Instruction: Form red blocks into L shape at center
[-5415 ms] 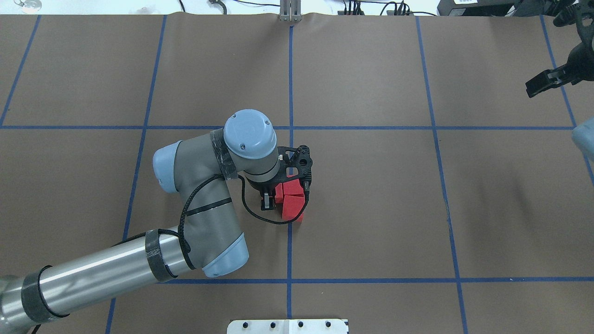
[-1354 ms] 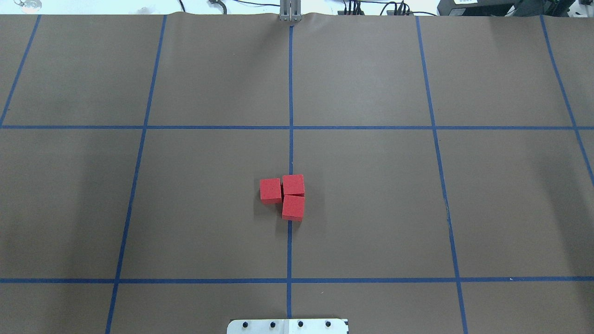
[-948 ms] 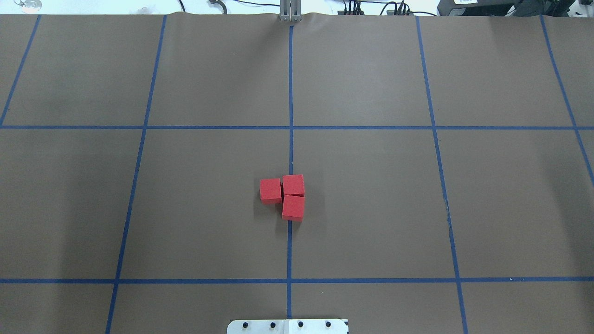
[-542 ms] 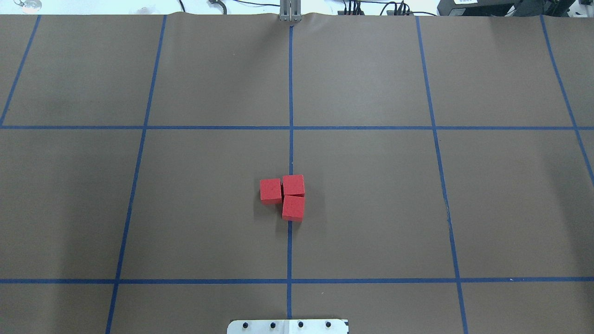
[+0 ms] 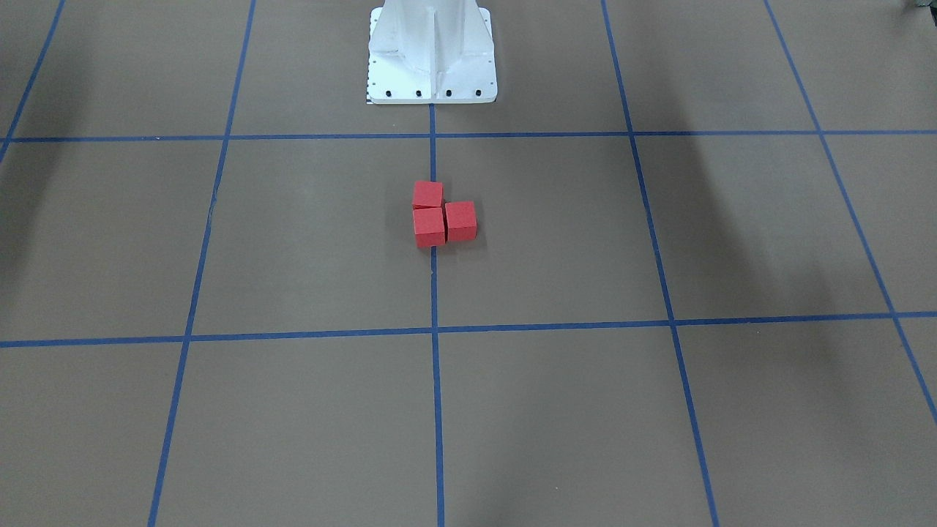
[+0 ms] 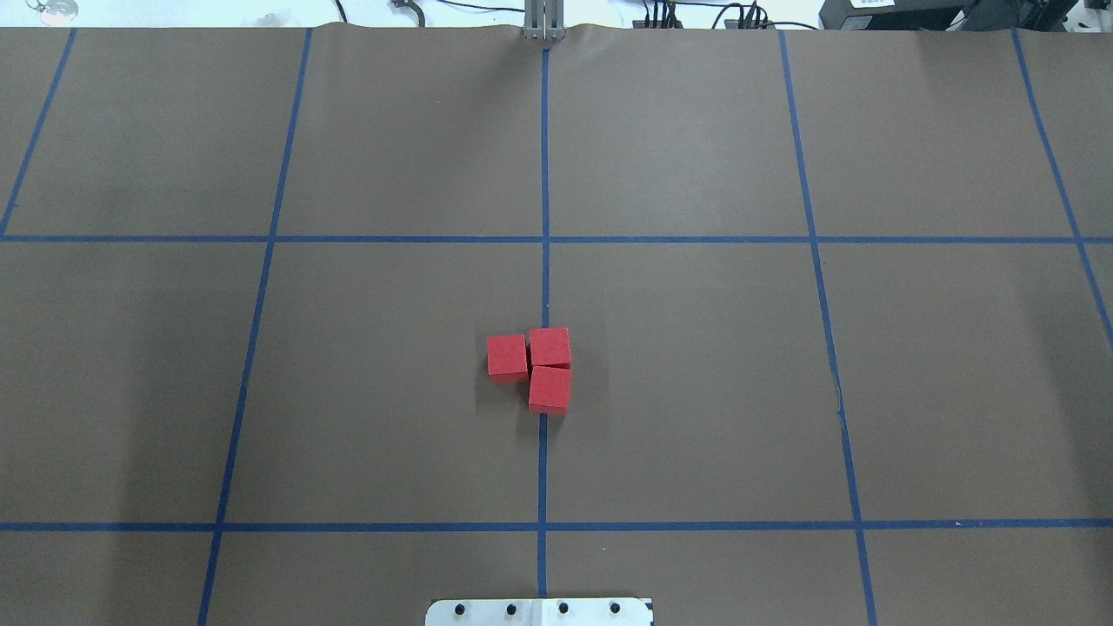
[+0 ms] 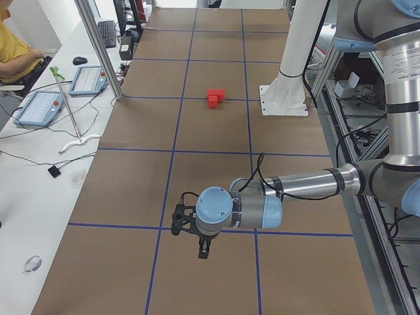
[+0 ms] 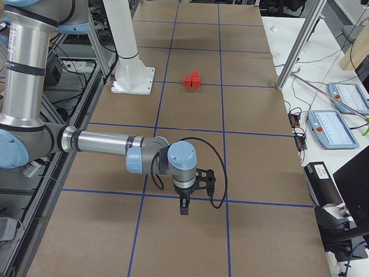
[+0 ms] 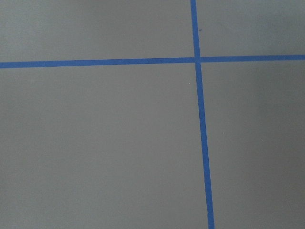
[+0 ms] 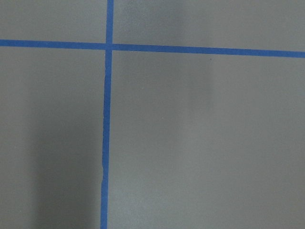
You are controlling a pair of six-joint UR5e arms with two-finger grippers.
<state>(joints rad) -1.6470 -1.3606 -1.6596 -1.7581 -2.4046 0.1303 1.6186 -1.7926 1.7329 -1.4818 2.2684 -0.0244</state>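
A brown matte counter (image 6: 696,391) fills the overhead frame, crossed by thin blue tape lines (image 6: 817,239) into a grid of large squares. A white metal robot base (image 5: 432,51) stands at the top centre of the front-facing frame; in the overhead frame only its edge shows, cut off at the bottom. In the side frames a white side counter (image 7: 39,170) runs along the brown one, carrying cables, slanted aluminium posts (image 7: 98,46) and two flat control tablets (image 7: 85,79). A person in a yellow sleeve (image 7: 16,52) is cut off at the upper left of the left-side frame.

Three small matte red blocks lie at the centre, flat on the counter. Two of them (image 6: 549,347) (image 6: 549,389) sit on the middle vertical line (image 6: 544,174), touching, one above the other in the overhead frame; the third (image 6: 507,358) sits against the upper one's left side, set slightly lower, so the three make an L.

Two grey-and-blue arms show, one in each side frame. The left gripper (image 7: 203,248) hangs at the lower middle of the left-side frame; the right gripper (image 8: 183,206) hangs at the lower middle of the right-side frame; both are well apart from the blocks. Each appears only small and from the side, so I cannot tell whether the jaws are spread or pressed together. Each wrist frame shows only brown surface and one crossing of blue tape.
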